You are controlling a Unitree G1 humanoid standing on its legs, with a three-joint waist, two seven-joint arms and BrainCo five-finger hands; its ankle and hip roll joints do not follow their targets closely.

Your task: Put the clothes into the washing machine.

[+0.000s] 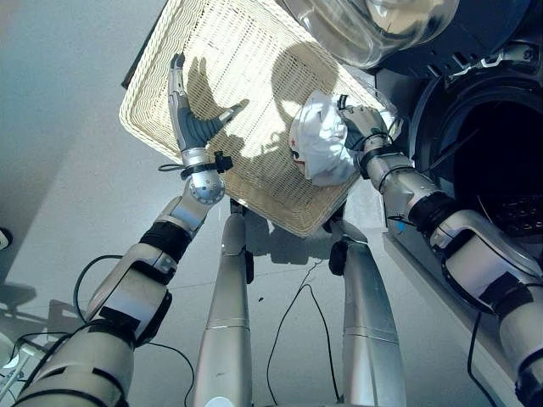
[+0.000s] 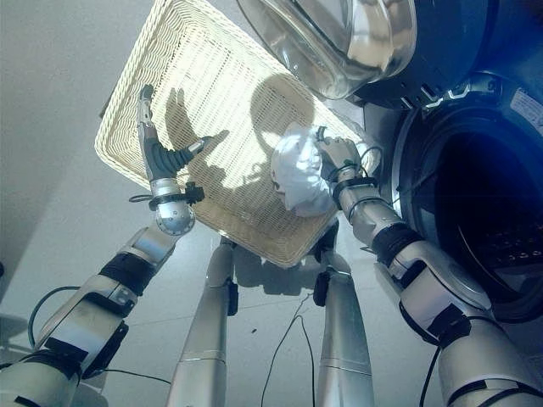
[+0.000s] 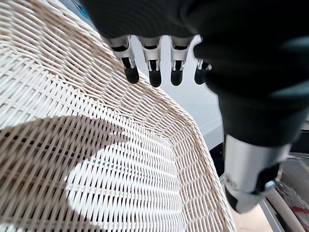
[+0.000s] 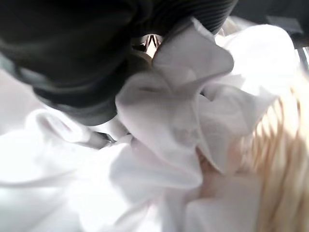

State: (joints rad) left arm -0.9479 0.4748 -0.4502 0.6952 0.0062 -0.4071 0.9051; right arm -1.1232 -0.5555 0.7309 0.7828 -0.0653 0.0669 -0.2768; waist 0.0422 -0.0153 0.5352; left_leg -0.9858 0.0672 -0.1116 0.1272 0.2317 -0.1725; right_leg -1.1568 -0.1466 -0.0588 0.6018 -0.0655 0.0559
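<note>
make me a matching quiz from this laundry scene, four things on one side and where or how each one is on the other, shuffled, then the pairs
1. left hand
2. right hand
3. white garment
4. washing machine door

A. swung open above the basket
B. bunched up at the basket's right edge
C. fingers straight, over the basket
D. clutching cloth

Pairs: 1-C, 2-D, 3-B, 4-A

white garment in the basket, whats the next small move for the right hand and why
Probably lift it out and swing it toward the open washing machine drum. The right hand is buried in the bunched white garment, which sits in the wicker basket at its end nearest the machine. The grip itself is hidden by cloth. The left hand hovers open over the basket.
</note>
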